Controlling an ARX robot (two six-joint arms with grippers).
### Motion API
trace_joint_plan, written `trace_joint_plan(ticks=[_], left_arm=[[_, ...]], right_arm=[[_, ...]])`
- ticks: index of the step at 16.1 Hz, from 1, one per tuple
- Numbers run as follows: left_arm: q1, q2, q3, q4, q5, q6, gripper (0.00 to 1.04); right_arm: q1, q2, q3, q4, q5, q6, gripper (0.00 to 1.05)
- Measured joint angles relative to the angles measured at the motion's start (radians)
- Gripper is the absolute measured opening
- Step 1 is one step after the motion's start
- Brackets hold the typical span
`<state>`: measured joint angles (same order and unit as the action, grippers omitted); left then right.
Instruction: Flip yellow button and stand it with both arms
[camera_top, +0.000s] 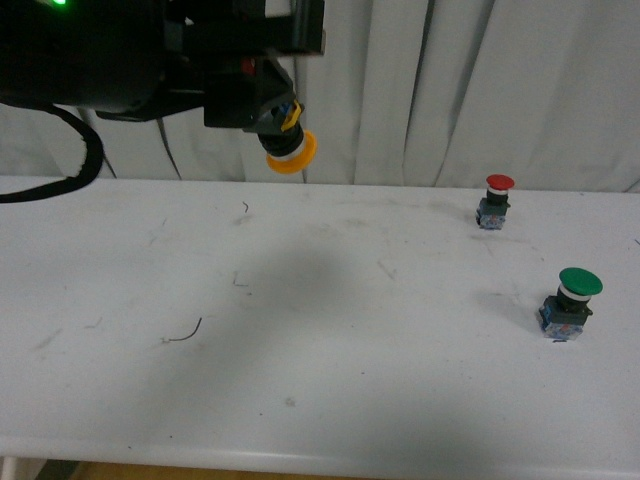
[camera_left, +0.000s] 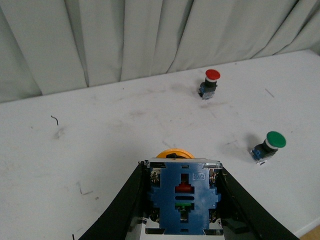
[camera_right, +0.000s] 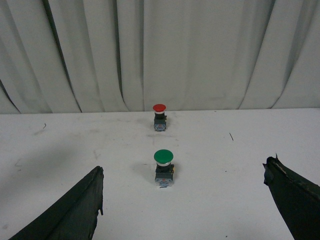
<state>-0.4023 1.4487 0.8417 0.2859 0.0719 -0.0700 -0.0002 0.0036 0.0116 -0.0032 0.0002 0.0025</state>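
Note:
High above the table's back left, my left gripper (camera_top: 278, 118) is shut on the yellow button (camera_top: 291, 152), whose orange cap points down and to the right. In the left wrist view the button's blue contact block (camera_left: 182, 196) faces the camera between the black fingers (camera_left: 125, 200), with the yellow cap's rim (camera_left: 174, 154) showing beyond it. My right gripper (camera_right: 184, 200) is open with wide-spread jaws and nothing between them; it does not show in the front view.
A red-capped button (camera_top: 495, 199) stands upright at the back right of the white table (camera_top: 330, 330). A larger green-capped button (camera_top: 570, 302) stands nearer, at the right edge. White curtains hang behind the table. A thin dark wire scrap (camera_top: 186, 334) lies at front left.

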Motion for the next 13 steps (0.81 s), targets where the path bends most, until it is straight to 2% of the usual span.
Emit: trace_joint_plan(ticks=[3,6,9,13], left_arm=[[0.003,-0.117,-0.075,0.038,0.043,0.000,0.35],[0.049,-0.149,-0.133,0.125,0.185,-0.072,0.35],[0.111,-0.126,-0.214,0.358,0.412,-0.227,0.35],[0.093,-0.047,-0.311,0.722,0.487,-0.571,0.35]], right_arm=[[0.000,0.000,0.000,0.000,0.000,0.000,0.98],[0.000,0.000,0.000,0.000,0.000,0.000,0.98],[0.000,0.000,0.000,0.000,0.000,0.000,0.98],[0.000,0.000,0.000,0.000,0.000,0.000,0.98]])
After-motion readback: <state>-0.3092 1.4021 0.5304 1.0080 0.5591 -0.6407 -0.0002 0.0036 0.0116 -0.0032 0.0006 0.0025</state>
